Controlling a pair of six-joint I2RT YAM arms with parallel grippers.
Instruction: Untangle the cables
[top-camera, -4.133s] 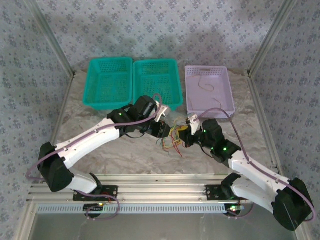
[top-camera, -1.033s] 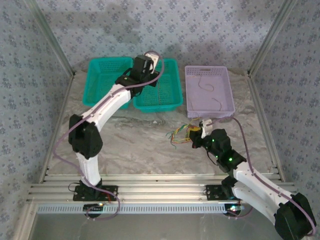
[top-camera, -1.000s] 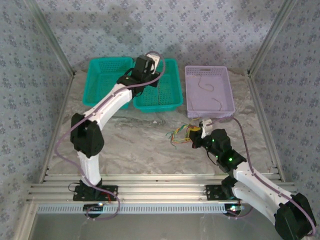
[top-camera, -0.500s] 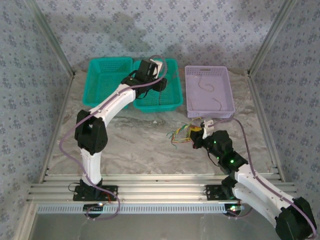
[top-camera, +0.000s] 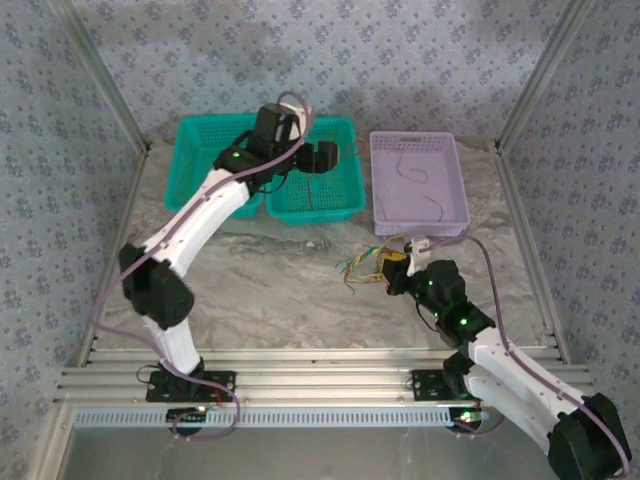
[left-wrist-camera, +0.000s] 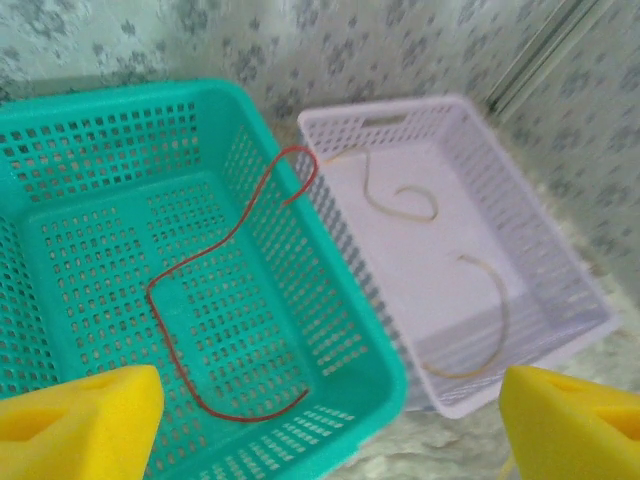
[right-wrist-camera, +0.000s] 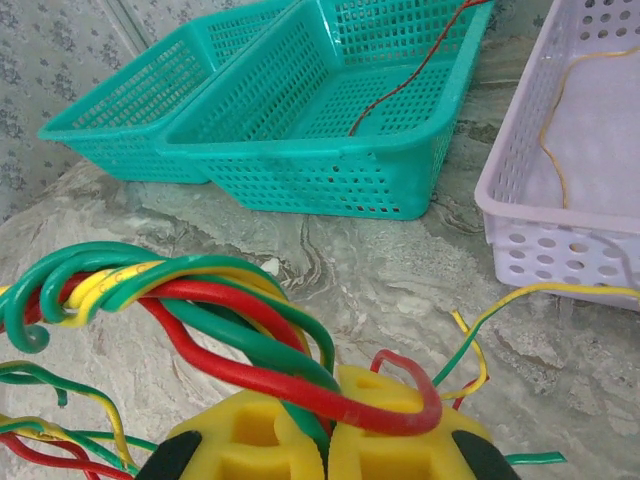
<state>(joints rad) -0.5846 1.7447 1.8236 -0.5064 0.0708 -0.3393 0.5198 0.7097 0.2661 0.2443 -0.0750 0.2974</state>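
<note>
**Left arm parks a red wire in the teal basket**

Left gripper (top-camera: 325, 158) has swung away from the tangle and now hangs over the right teal basket (top-camera: 310, 121), pads spread wide and empty. A red wire (left-wrist-camera: 160, 330) lies inside, one end propped on the wall beside the lilac basket (top-camera: 457, 185). One strand looks sorted.

The right gripper (right-wrist-camera: 328, 440) is clamped on the cable bundle (right-wrist-camera: 215, 300) of green, yellow and red, just before the lilac basket's near corner. Bare marble tabletop (top-camera: 250, 280) to the bundle's left gives the returning arm open room.
</note>
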